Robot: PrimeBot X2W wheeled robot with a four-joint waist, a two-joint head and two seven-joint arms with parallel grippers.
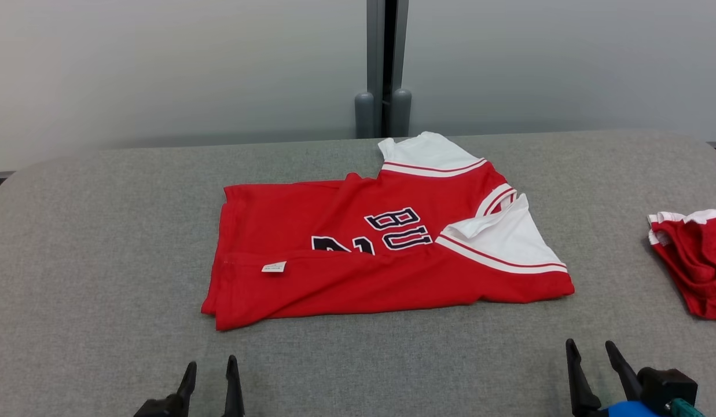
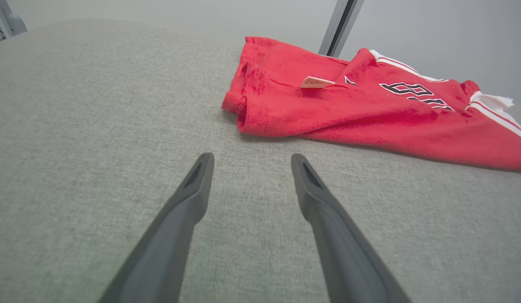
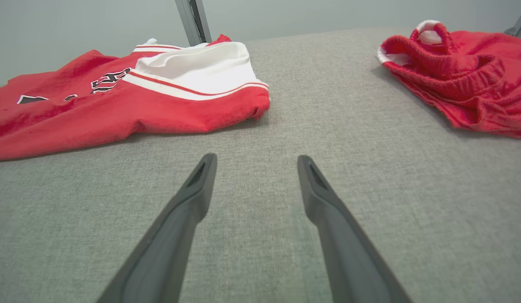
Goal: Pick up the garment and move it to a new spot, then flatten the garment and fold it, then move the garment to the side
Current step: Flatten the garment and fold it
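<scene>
Jersey (image 1: 386, 255) lies seemingly half-folded beyond left gripper (image 1: 211, 362) and right gripper (image 1: 589, 344), both spread

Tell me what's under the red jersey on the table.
The grey table shows around the jersey on every side; its folded-under layers, and anything beneath them, are covered.

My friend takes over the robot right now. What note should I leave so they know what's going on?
Left pincer: open, empty, short of the hem end.
Right pincer: open, empty, short of the sleeve end.
Red jersey with white sleeves and dark lettering: lies mid grey fabric-covered table, touching neither pincer.
Done: it looks spread out, with the near long edge folded over and the white label showing.
Left: finish folding, then move it aside.
Note: a crumpled red-and-white garment lies at the table's right edge.
</scene>
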